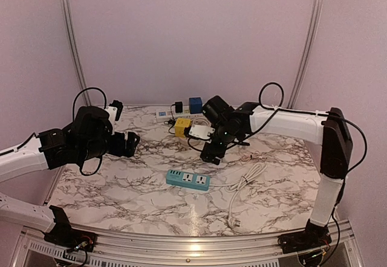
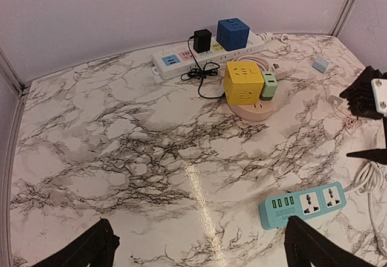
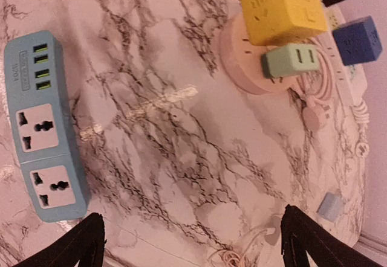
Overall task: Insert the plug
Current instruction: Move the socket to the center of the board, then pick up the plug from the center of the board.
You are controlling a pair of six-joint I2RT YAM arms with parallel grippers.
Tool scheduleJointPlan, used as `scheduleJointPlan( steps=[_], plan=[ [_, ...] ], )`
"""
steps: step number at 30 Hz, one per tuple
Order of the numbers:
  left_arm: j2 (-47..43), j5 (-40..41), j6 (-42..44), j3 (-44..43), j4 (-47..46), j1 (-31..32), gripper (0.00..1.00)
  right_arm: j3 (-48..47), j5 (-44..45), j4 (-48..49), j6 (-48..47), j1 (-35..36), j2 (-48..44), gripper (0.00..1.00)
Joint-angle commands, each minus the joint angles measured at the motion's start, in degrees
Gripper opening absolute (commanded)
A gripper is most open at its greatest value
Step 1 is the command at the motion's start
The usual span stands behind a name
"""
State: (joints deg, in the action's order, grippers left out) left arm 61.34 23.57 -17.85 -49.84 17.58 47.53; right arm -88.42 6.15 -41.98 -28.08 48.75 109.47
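A pale green plug [image 3: 290,60] sits seated in the round pink socket base [image 3: 242,61], beside a yellow cube socket [image 3: 281,7]; the left wrist view shows the same plug [image 2: 269,86] there. My right gripper [image 3: 193,231] hangs open above bare marble between that base and the teal power strip [image 3: 45,134], holding nothing. From the top view the right gripper [image 1: 211,155] is just behind the teal power strip [image 1: 188,179]. My left gripper [image 2: 199,246] is open and empty, raised over the left of the table [image 1: 133,143].
A long white strip [image 2: 181,58] at the back carries a blue cube [image 2: 233,33] and a black adapter [image 2: 202,40]. The teal strip's white cord [image 1: 245,182] loops toward the near edge, ending at a plug [image 1: 237,222]. A small grey-blue block [image 3: 331,206] lies at the right.
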Motion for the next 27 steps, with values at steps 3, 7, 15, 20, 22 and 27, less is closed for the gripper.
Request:
scheduleJointPlan(
  steps=[3,7,15,20,22,27],
  plan=[
    [-0.1,-1.1,-0.2,0.4,-1.4,0.0,0.99,4.3,10.9,8.6,10.5,-9.7,-5.1,0.97],
    [-0.3,-1.1,-0.2,0.3,-1.2,0.0,0.99,3.8,8.6,11.4,18.9,-16.4,-3.1,0.99],
    [-1.3,-0.7,-0.3,0.2,0.3,0.0,0.99,2.0,8.8,16.6,28.9,-23.4,3.1,0.97],
    [-1.9,-0.5,-0.3,0.5,0.2,0.0,0.99,4.2,9.5,17.7,36.7,-23.7,5.2,0.95],
    [-1.9,-0.5,-0.2,0.6,0.2,0.0,0.99,7.5,7.7,19.7,41.1,-23.9,4.6,0.94],
    [-1.8,-0.2,0.3,0.5,0.3,0.0,0.99,17.4,1.8,28.4,49.4,-24.0,0.2,0.94]
  ],
)
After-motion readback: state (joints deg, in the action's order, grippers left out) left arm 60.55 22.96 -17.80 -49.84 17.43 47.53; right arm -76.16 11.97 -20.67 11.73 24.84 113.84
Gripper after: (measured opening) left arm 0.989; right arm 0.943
